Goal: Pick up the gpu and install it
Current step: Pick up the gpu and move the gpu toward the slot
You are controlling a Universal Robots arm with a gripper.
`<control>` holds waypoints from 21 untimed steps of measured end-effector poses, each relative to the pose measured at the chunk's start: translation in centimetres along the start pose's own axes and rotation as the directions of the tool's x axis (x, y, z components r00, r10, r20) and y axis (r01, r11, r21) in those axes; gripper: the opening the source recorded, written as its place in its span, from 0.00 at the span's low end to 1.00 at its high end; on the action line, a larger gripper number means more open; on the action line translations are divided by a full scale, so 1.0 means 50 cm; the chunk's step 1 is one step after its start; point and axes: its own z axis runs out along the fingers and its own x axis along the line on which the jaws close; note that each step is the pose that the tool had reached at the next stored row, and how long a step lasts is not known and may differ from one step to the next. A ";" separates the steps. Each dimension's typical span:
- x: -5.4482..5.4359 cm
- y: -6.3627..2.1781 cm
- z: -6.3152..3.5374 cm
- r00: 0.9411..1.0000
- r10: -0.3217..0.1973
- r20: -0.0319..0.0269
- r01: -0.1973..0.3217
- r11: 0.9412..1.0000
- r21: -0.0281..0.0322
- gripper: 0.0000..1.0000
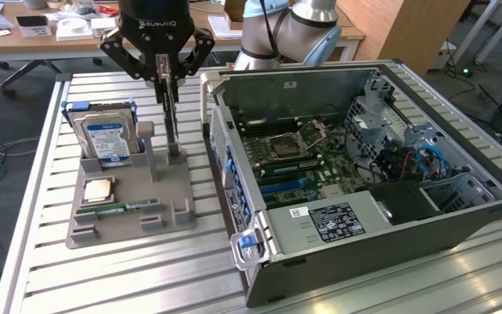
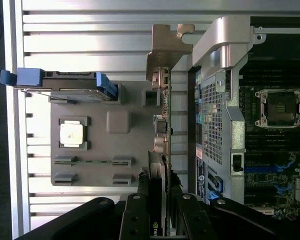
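The gripper hangs with its jaws pointing straight down, pinching the upper edge of the gpu; in the wrist view both fingers press on opposite faces of the card, the gripper closed narrowly on it. The gpu hangs directly below the jaws, upright and edge-on; its lower end reaches the grey holder tray, and whether it rests in the tray's slot or sits just clear of it cannot be told.

To one side of the jaws, toward the exterior view's right, the open computer case lies near; its perforated wall runs parallel to the card, with a narrow strip of bare slatted table between them. On the opposite side of the jaws a grey upright post stands just beside the card; beyond it the hard drive stands on edge in its blue carrier. Farther from the jaws, a cpu lies flat on the tray and a RAM stick stands on its long edge in the tray's holders. Above the card the space is open apart from the gripper itself.

The gpu is a thin dark board showing only its edge; a pale metal bracket with a bent tab caps its far end, well away from the jaws.
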 end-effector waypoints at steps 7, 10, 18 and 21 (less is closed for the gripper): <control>0.000 0.000 0.000 1.000 0.000 0.000 0.000 1.000 0.000 0.26; 0.000 0.000 0.000 1.000 0.000 0.000 0.000 1.000 0.000 0.26; 0.000 0.001 -0.027 1.000 0.000 0.000 0.000 1.000 0.000 0.26; -0.004 0.001 -0.027 1.000 0.000 0.000 0.000 1.000 0.000 0.26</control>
